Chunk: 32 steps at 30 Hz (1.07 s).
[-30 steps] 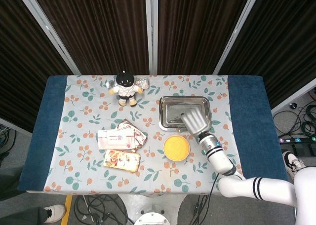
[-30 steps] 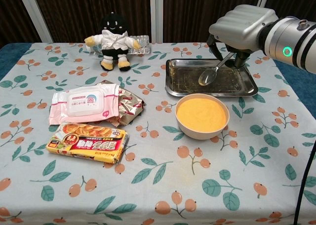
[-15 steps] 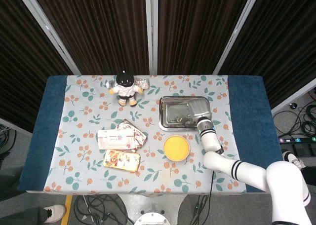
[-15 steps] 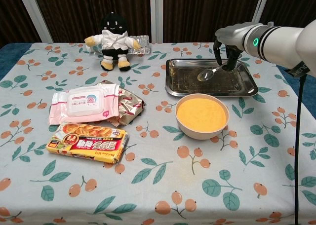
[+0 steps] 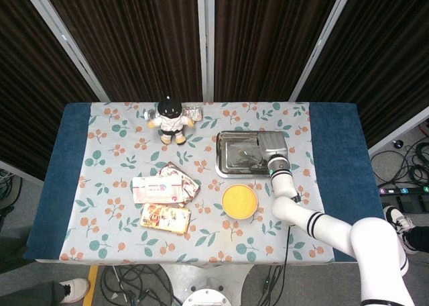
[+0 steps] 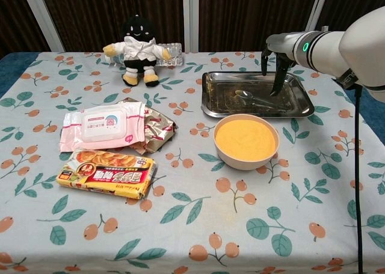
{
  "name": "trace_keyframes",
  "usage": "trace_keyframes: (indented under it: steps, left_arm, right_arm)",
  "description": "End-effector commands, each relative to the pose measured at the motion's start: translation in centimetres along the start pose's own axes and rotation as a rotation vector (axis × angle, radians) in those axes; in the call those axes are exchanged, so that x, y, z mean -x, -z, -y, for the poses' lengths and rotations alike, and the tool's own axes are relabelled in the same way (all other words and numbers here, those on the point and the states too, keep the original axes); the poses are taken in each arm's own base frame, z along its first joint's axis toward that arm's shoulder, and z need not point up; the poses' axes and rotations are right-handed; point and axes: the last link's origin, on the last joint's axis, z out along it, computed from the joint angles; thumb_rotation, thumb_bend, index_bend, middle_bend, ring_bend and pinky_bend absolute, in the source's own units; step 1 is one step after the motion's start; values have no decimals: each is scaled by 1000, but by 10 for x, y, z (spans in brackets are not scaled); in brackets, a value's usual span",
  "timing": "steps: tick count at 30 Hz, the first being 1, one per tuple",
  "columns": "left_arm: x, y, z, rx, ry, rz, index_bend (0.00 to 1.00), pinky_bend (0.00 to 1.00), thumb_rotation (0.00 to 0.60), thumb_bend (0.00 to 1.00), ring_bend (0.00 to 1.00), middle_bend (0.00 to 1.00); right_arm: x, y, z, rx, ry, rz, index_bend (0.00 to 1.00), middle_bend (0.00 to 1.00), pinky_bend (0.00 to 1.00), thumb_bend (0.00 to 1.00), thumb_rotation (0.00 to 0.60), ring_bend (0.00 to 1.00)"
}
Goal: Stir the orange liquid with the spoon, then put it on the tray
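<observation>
The metal spoon [image 6: 255,99] lies flat inside the steel tray [image 6: 304,109], its bowl end toward the tray's left; in the head view the spoon [image 5: 251,160] shows as a dim streak in the tray [image 5: 225,165]. My right hand [image 6: 278,53] hovers over the tray's right half with fingers [image 6: 276,85] pointing down and apart, holding nothing; from above the right hand [image 5: 271,145] covers the tray's right end. A beige bowl of orange liquid [image 6: 246,140] stands just in front of the tray, also seen from above as the bowl [image 5: 240,200]. My left hand is out of sight.
A plush doll [image 6: 139,48] and a small clear bottle [image 6: 173,53] stand at the back. A pink wet-wipes pack [image 6: 102,125] rests on a crumpled foil bag [image 6: 157,125], with a yellow snack packet [image 6: 107,175] in front of them on the left.
My right hand carried the spoon down into the tray and let go of it. The spoon now lies flat and the fingers have lifted off it.
</observation>
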Motion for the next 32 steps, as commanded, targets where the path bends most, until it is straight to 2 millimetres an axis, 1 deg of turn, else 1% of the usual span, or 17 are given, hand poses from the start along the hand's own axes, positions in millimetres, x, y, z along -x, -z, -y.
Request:
trace_keyframes:
  steps: [1, 3, 4, 6, 9, 10, 12, 13, 14, 16, 17, 19, 22, 24, 26, 29, 32]
  left_arm:
    - [-1, -1, 0, 3, -2, -1, 234, 114, 600, 66, 102, 122]
    - [-1, -2, 0, 5, -1, -3, 234, 114, 600, 65, 103, 122]
    - [-1, -2, -1, 6, 0, -4, 235, 114, 600, 65, 103, 122]
    - [-1, -4, -1, 9, 1, -7, 235, 114, 600, 66, 102, 122]
    - [-1, -6, -3, 17, -1, -5, 235, 114, 600, 65, 102, 122]
    - [-1, -7, -4, 21, 0, -5, 235, 114, 600, 65, 103, 122]
    - [-1, -10, -5, 28, 4, -4, 235, 114, 600, 65, 103, 122]
    - [-1, -11, -6, 31, 4, -3, 235, 114, 600, 65, 102, 122]
    - [-1, -12, -7, 34, 3, -3, 234, 114, 600, 65, 102, 122]
    - [-2, -14, -9, 42, 5, -3, 235, 114, 600, 65, 103, 121]
    - [-2, -15, -10, 46, 4, -4, 235, 114, 600, 66, 103, 122]
    - [-2, -16, -12, 52, 3, -5, 235, 114, 600, 65, 102, 122]
    - [-3, -19, -16, 60, 1, -7, 234, 114, 600, 65, 102, 122]
    - [-3, -21, -19, 65, -3, -7, 235, 114, 600, 65, 102, 122]
    - [-4, -22, -21, 74, -6, -10, 235, 114, 600, 65, 103, 122]
    - [-5, -23, -25, 83, -10, -18, 234, 114, 600, 65, 102, 122]
    - [-6, -23, -27, 86, -14, -21, 235, 114, 600, 66, 102, 122]
  right_arm:
    - [-11, 14, -21, -16, -40, -29, 393, 1000, 1000, 57, 600, 1000]
    - [-16, 32, -41, -29, -42, -48, 393, 984, 1000, 99, 600, 974]
    - [-17, 41, -51, -33, -45, -56, 392, 958, 1000, 110, 600, 941]
    - [-18, 67, -75, -38, -57, -80, 392, 865, 960, 124, 600, 850]
    - [-18, 104, -110, -29, -80, -138, 393, 675, 792, 136, 600, 666]
    - [-17, 115, -120, -23, -91, -160, 392, 632, 751, 139, 600, 621]
    - [-13, 140, -142, -10, -123, -208, 371, 511, 636, 149, 600, 491]
    - [-11, 151, -150, -9, -138, -223, 359, 479, 604, 151, 600, 454]
    - [-8, 161, -157, -10, -153, -234, 342, 437, 557, 153, 600, 402]
    - [-2, 184, -173, -11, -187, -254, 278, 316, 411, 156, 600, 245]
    - [2, 197, -179, -17, -200, -268, 251, 275, 359, 156, 600, 191]
    - [7, 215, -188, -29, -221, -297, 182, 195, 263, 156, 600, 91]
    - [19, 243, -198, -46, -256, -353, 124, 139, 195, 155, 600, 25]
    - [28, 261, -203, -59, -278, -372, 102, 123, 166, 155, 600, 13]
    - [33, 276, -207, -68, -293, -403, 93, 119, 145, 155, 600, 12]
    - [37, 292, -210, -72, -313, -452, 91, 127, 120, 155, 600, 12]
    - [41, 303, -211, -66, -347, -475, 91, 141, 114, 156, 600, 13]
